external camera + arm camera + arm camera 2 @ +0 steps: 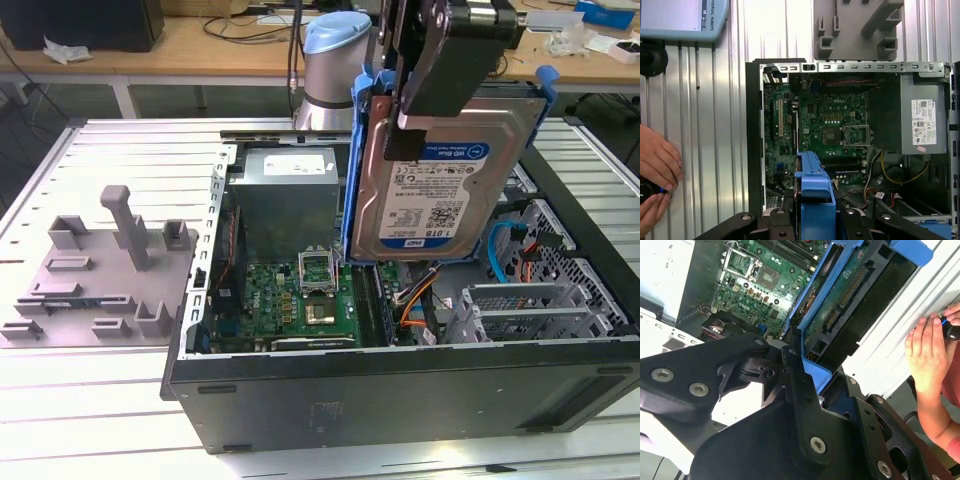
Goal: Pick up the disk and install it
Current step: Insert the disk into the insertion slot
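Observation:
The disk (437, 185) is a silver hard drive with a white-and-blue label, clipped in a blue carrier frame (358, 170). It hangs upright on edge above the open computer case (400, 385). My gripper (420, 105) is shut on its upper edge, with one black finger (445, 60) lying across the label side. In the second wrist view the drive's green circuit board (840, 295) faces the camera between the black fingers (800, 390). In the first wrist view the carrier's blue edge (812, 192) pokes out over the motherboard (825, 130).
Inside the case are a motherboard (300, 290), a grey power supply (285, 195) and a metal drive cage (530, 305) at the exterior view's right. A grey plastic fixture (100, 270) lies on the slatted table at the left. A person's hands (655, 172) rest beside the case.

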`<action>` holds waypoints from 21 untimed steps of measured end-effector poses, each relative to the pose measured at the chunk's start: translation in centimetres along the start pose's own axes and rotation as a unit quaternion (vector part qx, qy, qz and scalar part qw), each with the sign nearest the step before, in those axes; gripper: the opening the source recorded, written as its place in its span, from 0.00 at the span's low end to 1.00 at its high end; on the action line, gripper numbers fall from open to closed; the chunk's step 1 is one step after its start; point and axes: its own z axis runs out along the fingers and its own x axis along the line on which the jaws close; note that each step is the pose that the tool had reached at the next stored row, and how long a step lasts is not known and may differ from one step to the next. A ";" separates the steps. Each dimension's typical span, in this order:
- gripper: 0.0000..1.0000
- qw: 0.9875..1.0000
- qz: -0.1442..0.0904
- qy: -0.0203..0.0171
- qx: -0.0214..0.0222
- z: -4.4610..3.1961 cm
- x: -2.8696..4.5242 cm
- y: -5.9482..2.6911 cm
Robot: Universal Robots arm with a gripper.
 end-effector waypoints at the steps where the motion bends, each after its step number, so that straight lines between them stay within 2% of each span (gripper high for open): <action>1: 0.37 1.000 0.000 0.000 0.000 0.00 0.00 -0.16; 4: 0.37 1.000 0.001 0.000 0.000 -0.01 -0.05 -1.57; 12: 0.37 1.000 0.003 0.000 0.000 0.00 -0.12 -3.53; 13: 0.37 1.000 0.003 0.000 0.000 0.01 -0.14 -4.20; 15: 0.37 1.000 0.006 0.000 0.000 0.01 -0.26 -7.67; 16: 0.37 1.000 0.007 0.000 0.000 0.02 -0.30 -8.87; 17: 0.37 1.000 0.007 0.000 0.000 0.02 -0.32 -9.50; 21: 0.37 1.000 0.008 0.000 0.000 0.03 -0.37 -10.83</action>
